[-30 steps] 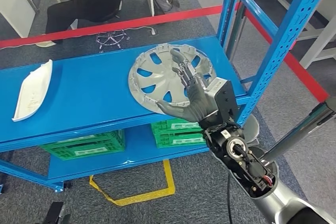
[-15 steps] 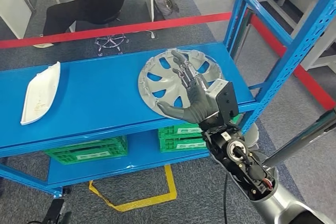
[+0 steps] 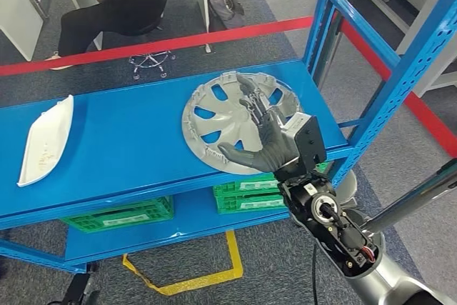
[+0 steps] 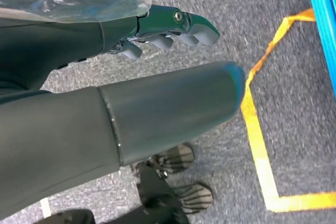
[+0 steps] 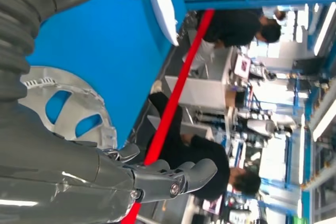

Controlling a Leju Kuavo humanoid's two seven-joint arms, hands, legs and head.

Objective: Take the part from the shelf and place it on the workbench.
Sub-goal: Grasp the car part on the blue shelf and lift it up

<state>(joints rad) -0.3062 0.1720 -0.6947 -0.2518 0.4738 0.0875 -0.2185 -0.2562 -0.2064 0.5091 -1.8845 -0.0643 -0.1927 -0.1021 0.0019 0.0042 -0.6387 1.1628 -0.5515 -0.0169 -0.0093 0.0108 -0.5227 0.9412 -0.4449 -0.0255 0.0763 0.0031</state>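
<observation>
We see one hubcap (image 3: 237,121) and one white tray (image 3: 46,139) on the blue shelf (image 3: 129,141); our right hand (image 3: 262,136) hovers spread above the hubcap, holding nothing.

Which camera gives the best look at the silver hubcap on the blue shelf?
The head view: the whole hubcap lies flat on the blue shelf, with the right hand spread over its near edge. The right wrist view catches only part of its rim and openings. The left wrist view looks at the floor.

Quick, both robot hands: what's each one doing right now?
Left robot hand: holds nothing, fingers apart, hanging over the floor.
Right robot hand: open, fingers spread over the hubcap, not gripping it.
</observation>
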